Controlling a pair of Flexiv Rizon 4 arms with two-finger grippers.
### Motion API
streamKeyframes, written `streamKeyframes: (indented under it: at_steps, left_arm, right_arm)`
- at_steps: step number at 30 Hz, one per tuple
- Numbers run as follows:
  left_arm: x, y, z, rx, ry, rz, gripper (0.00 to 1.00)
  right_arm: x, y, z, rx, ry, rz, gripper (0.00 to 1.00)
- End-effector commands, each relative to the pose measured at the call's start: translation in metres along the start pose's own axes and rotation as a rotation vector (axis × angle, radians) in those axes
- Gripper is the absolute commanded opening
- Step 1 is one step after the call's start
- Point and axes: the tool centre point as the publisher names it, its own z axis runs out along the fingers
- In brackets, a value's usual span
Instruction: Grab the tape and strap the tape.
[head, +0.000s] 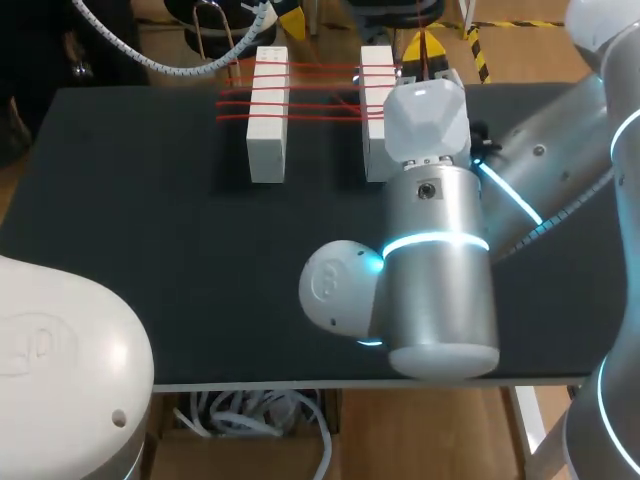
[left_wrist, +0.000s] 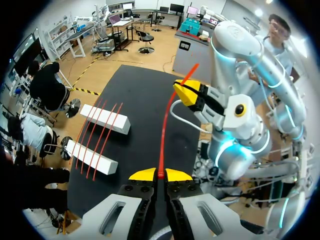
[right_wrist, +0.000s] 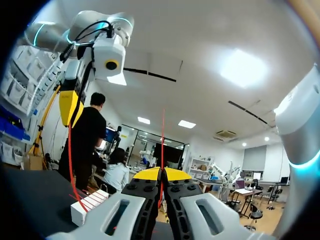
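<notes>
1. Tape (left_wrist: 162, 135): a thin red line hanging slack in the air above the table. It runs from the left gripper's tips ahead to the right gripper, and a short free end sticks out past the right one.
2. Table (head: 150, 220): black, and it fills most of the head view.
3. Right arm (head: 440, 260): silver with lit blue rings. It comes in from the right and lies over the table's middle, with its wrist toward the far side.
4. Left arm (head: 60, 350): a white housing at the near left corner; its gripper's yellow tip and its hose show at the far edge, and the rest is outside the head view.
5. Blocks: the left block (head: 268, 115) and the right block (head: 372, 130) are long and white. They lie side by side but apart at the far middle of the table, and the right arm's wrist partly hides the right one.
6. Strands (left_wrist: 102, 139): five red lines cross from one block to the other, over both tops. Whether they join the held tape cannot be told.
7. Right gripper (right_wrist: 161, 173): its yellow tips are pressed together on the tape, which rises from between them. In the head view it sits at the far side, just right of the right block.
8. Left gripper (left_wrist: 157, 175): its tips are together, clamped on the tape. In the right wrist view it hangs high above a block, with the tape dropping from it.
</notes>
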Motion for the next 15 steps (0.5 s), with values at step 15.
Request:
streamKeyframes:
  at_steps: [15]
  left_arm:
    - [0.0,0.0,0.0,-0.002,0.0,0.0,0.0]
  right_arm:
    - [-0.016,0.024,-0.004,0.075,-0.118,-0.038,0.0]
